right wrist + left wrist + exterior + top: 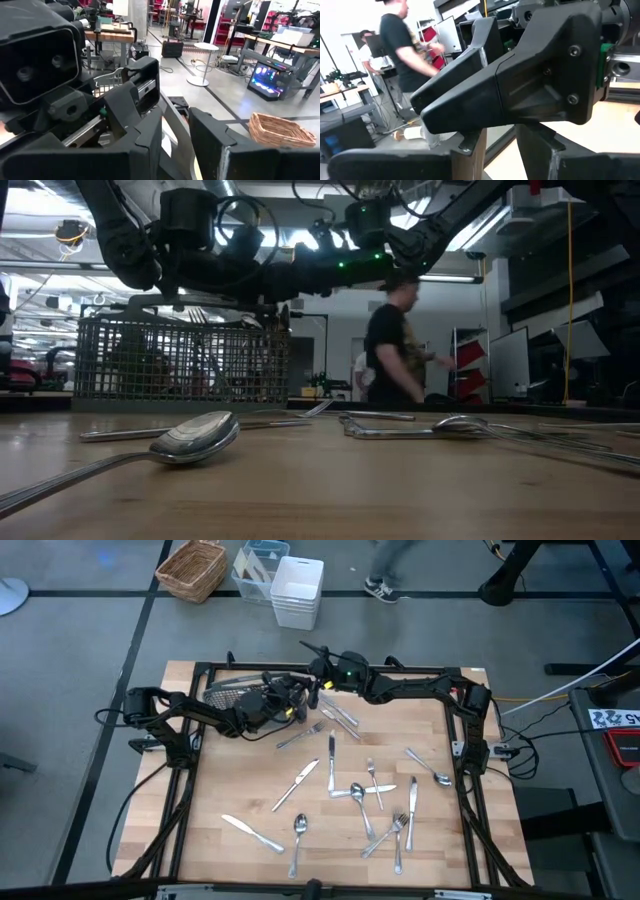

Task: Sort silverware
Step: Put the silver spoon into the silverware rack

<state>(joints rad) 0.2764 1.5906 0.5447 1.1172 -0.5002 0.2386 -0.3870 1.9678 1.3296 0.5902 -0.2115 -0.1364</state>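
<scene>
1. Both dark two-finger grippers meet at the far side of the table: the left gripper (pixel 292 698) and the right gripper (pixel 318 680) are just beside each other, near the grey wire-mesh rectangular caddy (pixel 232 692).
2. Whether their fingers are spread or pinching something, I cannot tell.
3. Slim shiny silver metal silverware (pixel 331 762) lies scattered flat on the pale wooden plank table (pixel 220 790); a smooth rounded spoon (pixel 195 436) shows close in the low view.

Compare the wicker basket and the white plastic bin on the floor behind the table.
The brown woven wicker basket is low, textured and set askew; the white plastic bin is smooth-walled, taller and looks like several nested together. The basket lies farther toward the left arm's side. Both sit on the grey floor, open-topped.
</scene>
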